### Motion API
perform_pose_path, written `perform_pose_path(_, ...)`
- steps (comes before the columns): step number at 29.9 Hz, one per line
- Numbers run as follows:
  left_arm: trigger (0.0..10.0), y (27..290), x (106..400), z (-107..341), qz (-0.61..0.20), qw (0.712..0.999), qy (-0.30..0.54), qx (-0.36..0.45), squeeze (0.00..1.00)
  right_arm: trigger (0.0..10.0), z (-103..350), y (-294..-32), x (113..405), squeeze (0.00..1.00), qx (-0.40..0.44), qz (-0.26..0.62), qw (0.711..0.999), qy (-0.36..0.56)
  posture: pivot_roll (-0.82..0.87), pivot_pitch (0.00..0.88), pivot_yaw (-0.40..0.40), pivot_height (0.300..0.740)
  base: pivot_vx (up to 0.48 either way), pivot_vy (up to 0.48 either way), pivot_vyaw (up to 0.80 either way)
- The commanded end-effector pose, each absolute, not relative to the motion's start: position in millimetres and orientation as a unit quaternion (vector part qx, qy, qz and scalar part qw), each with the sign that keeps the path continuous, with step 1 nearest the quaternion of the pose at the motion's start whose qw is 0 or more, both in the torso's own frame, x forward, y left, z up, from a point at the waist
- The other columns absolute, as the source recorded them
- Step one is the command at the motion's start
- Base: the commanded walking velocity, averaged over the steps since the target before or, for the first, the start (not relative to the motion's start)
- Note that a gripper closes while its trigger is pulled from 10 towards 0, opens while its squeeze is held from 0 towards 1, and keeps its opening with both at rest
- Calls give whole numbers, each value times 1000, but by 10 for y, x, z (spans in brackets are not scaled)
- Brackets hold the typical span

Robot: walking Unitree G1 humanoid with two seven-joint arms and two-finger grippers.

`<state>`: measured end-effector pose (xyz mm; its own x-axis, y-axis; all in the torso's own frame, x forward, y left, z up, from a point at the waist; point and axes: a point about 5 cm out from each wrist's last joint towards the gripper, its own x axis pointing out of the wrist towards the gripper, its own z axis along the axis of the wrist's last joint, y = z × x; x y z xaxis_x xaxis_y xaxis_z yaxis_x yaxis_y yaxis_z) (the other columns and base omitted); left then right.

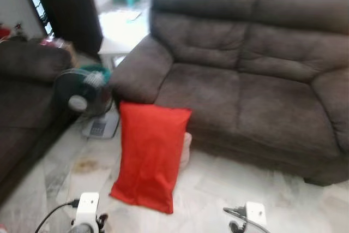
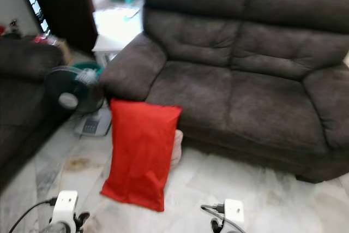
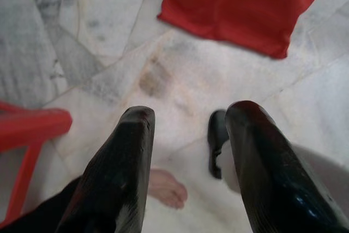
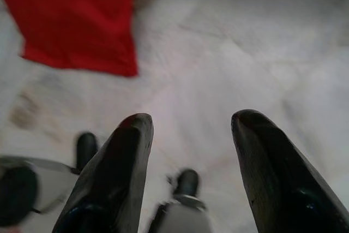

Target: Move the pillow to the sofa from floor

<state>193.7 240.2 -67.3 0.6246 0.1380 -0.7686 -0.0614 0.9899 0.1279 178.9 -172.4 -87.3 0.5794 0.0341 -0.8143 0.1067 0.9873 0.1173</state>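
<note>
**A:** Where is the pillow now?

**B:** The pillow [image 1: 149,154] stands on the floor [image 1: 229,184], its top leaning on the front of the sofa [image 1: 245,96], near the sofa's left armrest. Something pale is just behind it; I cannot tell what it is. A fan [image 1: 82,94] stands to its left, close but apart.

**A:** And your grippers?

**B:** My left gripper [image 3: 188,135] has its fingers spread and holds nothing. My right gripper [image 4: 191,140] is the same, parted and empty. Both hang well above the floor, and each wrist view shows the red bottom edge of the pillow ahead, not touching.

**A:** So which step is this?

**B:** I think it is the approach. Nothing is grasped yet, and the seat is free.

**A:** What does the next move need?

**B:** I judge I must come closer and bend, then bring one gripper to each long side of the pillow. It is soft and wide, so one pinch may let it sag. After that I lift it over the seat edge.
</note>
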Motion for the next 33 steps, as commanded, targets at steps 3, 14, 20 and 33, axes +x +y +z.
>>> perform_pose_path(3, 10000, 2350, 1970, -672, 52, 901, 428, 38, 0, 10000, -898, -1839, 1713, 0, 76, -39, 880, 468, 107, 0, -60, 740, 0, 0, 0)
perform_pose_path(14, 10000, 2347, 1966, -676, 54, 901, 430, 33, 0, 10000, -898, -1843, 1713, 0, 76, -42, 880, 467, 108, 0, -60, 740, 0, 0, 0)
perform_pose_path(20, 10000, 2345, 1969, -675, 54, 901, 430, 31, 0, 10000, -897, -1842, 1713, 0, 85, -49, 880, 465, 107, 0, -60, 740, 194, 0, 0)
perform_pose_path(33, 10000, 2339, 1970, -677, 53, 900, 432, 31, 0, 10000, -897, -1850, 1713, 0, 83, -52, 879, 467, 109, 0, -62, 740, 257, 0, -384)
